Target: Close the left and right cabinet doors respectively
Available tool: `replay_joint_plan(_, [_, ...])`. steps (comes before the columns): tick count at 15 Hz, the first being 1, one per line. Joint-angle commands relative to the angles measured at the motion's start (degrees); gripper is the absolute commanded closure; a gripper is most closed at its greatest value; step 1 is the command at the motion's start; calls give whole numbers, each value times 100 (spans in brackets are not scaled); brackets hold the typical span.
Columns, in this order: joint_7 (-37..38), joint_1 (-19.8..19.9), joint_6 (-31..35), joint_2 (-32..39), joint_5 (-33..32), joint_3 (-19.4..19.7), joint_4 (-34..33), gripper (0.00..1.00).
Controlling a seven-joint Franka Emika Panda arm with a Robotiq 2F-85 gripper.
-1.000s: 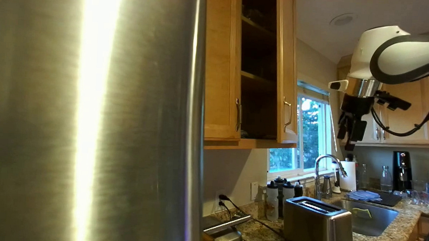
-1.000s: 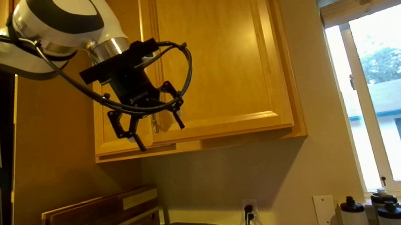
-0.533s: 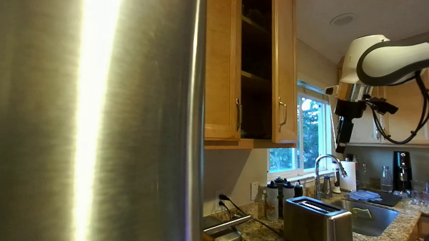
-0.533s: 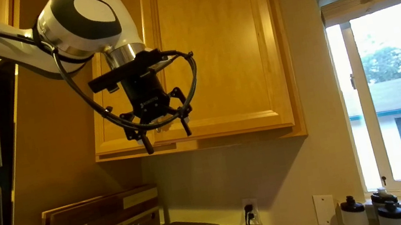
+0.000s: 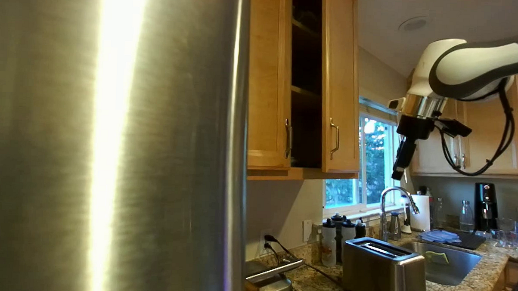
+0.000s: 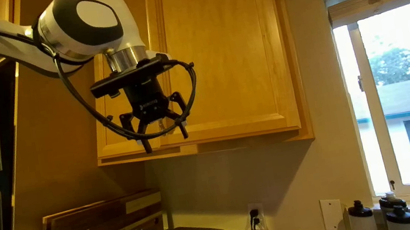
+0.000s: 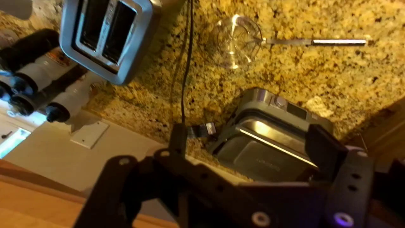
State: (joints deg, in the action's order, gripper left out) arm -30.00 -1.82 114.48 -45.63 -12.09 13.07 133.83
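"Since the right cabinet door (image 5: 343,79) hangs ajar over the counter (image 7: 348,72), the left cabinet door (image 5: 263,76) seemingly shut, why isn't the gripper (image 6: 165,139) grasping that handle (image 5: 337,138)?"

"Spread fingers (image 7: 324,150), nothing between: I'd guess it's placed to push, not pull. Contact, I can't tell."

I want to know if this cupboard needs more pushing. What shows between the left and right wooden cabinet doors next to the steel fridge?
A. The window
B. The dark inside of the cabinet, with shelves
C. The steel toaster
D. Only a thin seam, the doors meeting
B: in an exterior view, shelves show in the dark between the left cabinet door and the right cabinet door.
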Motion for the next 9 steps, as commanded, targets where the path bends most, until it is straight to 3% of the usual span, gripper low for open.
replay_joint_plan(1, [184, -311, 673, 57, 585, -26, -158, 30])
replay_joint_plan(3, [323, -324, 1360, 216, 743, -92, -233, 37])
replay_joint_plan(9, [433, -401, 2858, 1010, 1084, -85, -736, 78])
